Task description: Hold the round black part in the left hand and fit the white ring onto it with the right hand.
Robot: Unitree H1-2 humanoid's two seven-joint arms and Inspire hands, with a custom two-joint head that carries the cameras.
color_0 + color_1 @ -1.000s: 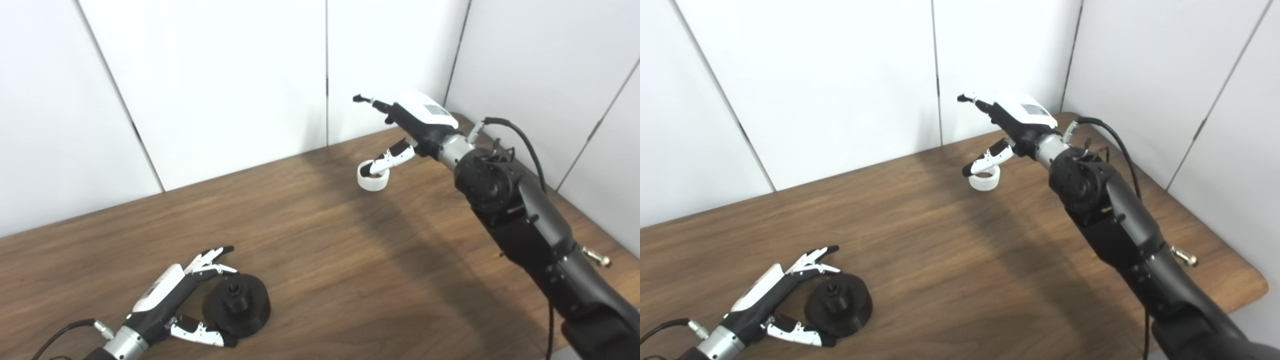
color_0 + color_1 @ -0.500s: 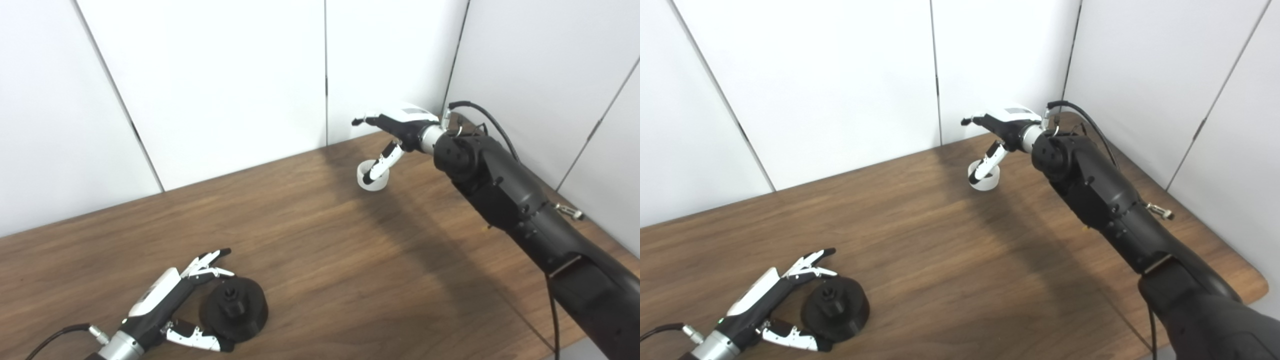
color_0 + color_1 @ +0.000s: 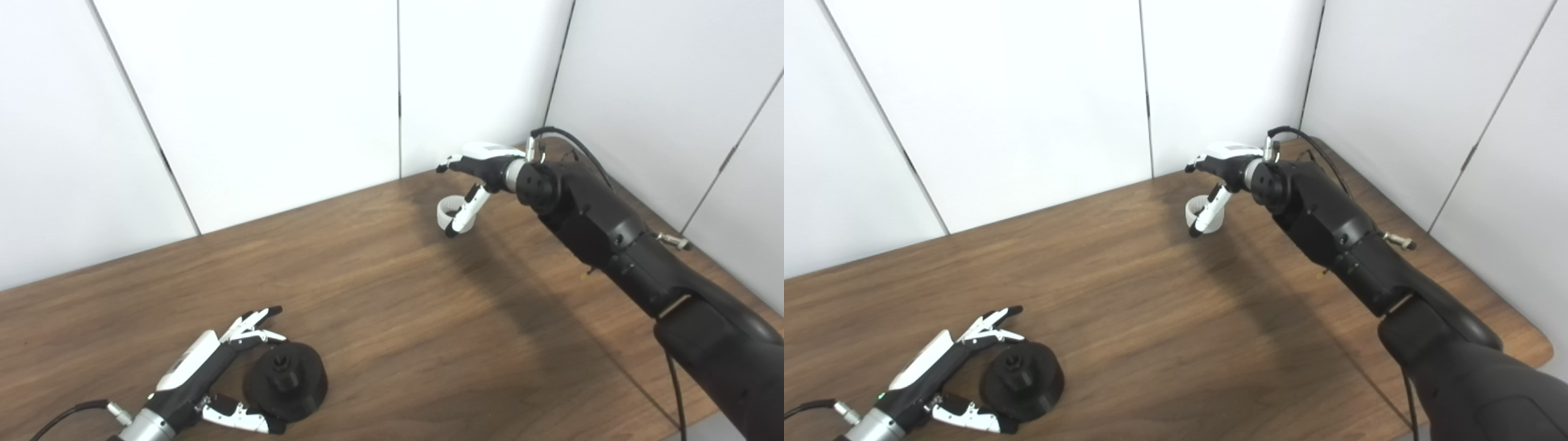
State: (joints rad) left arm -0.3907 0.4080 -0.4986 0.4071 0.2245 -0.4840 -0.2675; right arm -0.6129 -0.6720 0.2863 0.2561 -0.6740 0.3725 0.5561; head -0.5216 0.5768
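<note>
— Right hand (image 3: 484, 166) first: how does it stand?
— Reached out to the far side of the table (image 3: 392, 288), close to the corner where the white wall panels (image 3: 275, 92) meet; its fingers (image 3: 450, 163) point away toward the left, spread and not curled, while the thumb (image 3: 463, 213) angles down across the front of the white ring (image 3: 450, 214)

— Is it holding the ring?
— Hard to say; the thumb lies over or just against the ring's near wall, but no finger closes on the other side, so it looks like a touch or a hook and not a grasp, though at this distance the contact itself is too small to be sure of; whether the ring sits flat on the wood or is tipped I cannot tell

— And the arm behind it?
— Black, thick, running from the lower right corner up to the wrist, with a cable (image 3: 563, 136) looping over the wrist; its shadow falls dark on the wood beneath

— Left hand (image 3: 928, 376)?
— Low at the near left edge, palm side turned toward the round black part (image 3: 1023, 381); fingers (image 3: 989, 323) stretched out past the part's far left side, thumb (image 3: 968, 416) along its near left edge; the hand holds the part between thumb and fingers, fingers apart, part resting on the table and not lifted

— The part itself?
— A black disc with a small raised hub in the middle, upright, well apart from the ring, which is across the table at the far right
</note>
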